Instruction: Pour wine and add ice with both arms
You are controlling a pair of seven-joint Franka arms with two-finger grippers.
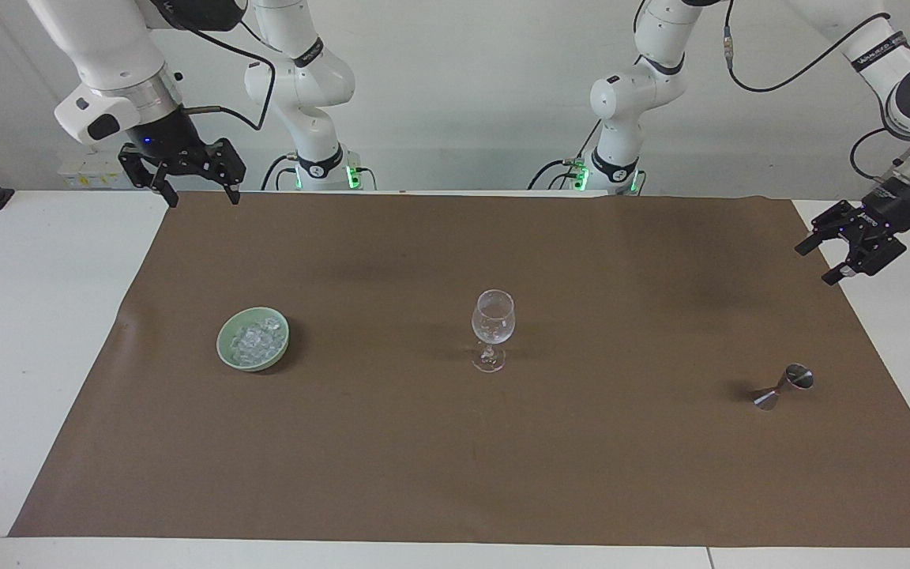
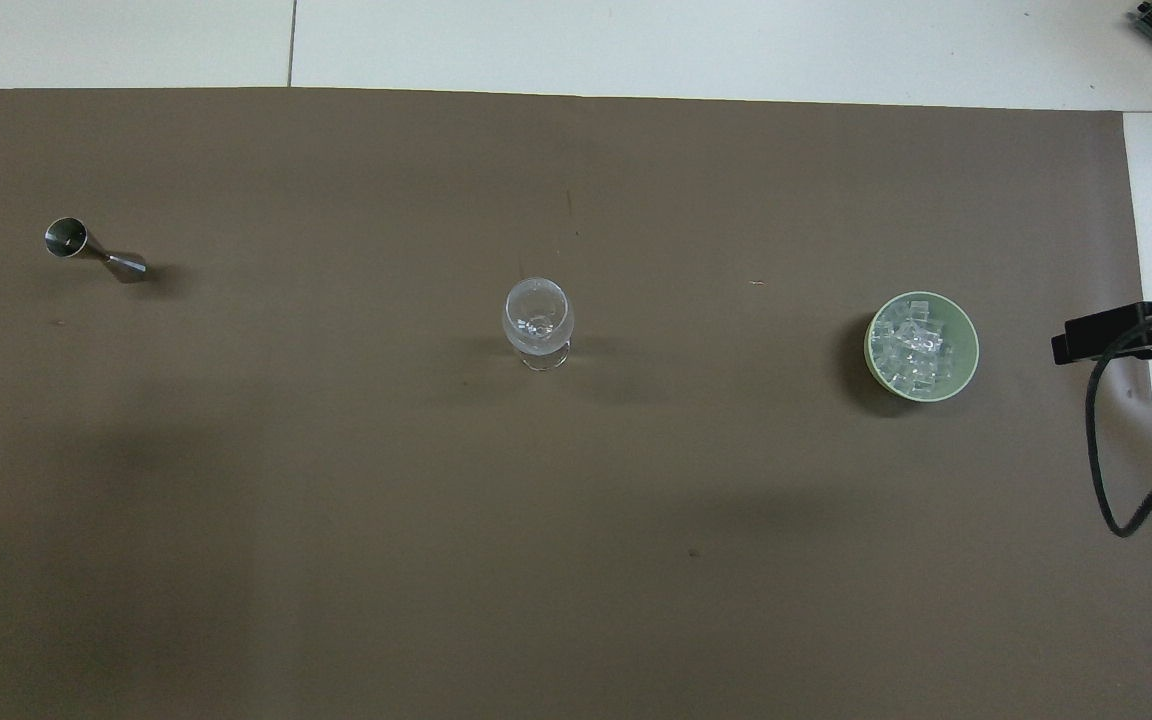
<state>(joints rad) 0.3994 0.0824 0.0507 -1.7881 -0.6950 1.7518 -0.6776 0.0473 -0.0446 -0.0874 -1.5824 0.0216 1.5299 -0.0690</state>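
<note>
A clear stemmed wine glass (image 1: pixel 493 328) (image 2: pixel 537 320) stands upright in the middle of the brown mat. The ice (image 1: pixel 255 340) (image 2: pixel 918 346) is heaped in a pale green bowl (image 1: pixel 227 353) (image 2: pixel 968 330) toward the right arm's end. A small steel jigger (image 1: pixel 785 386) (image 2: pixel 94 252) stands toward the left arm's end. No wine shows in either view. My right gripper (image 1: pixel 204 197) hangs open over the mat's edge at the bowl's end, holding nothing. My left gripper (image 1: pixel 815 265) is open and empty in the air over the mat's edge at its own end.
The brown mat (image 1: pixel 455 474) covers most of the white table (image 1: pixel 20 332). A black cable (image 2: pixel 1101 450) loops down beside the bowl's end of the mat. Both arm bases (image 1: pixel 321 170) stand at the table's robot end.
</note>
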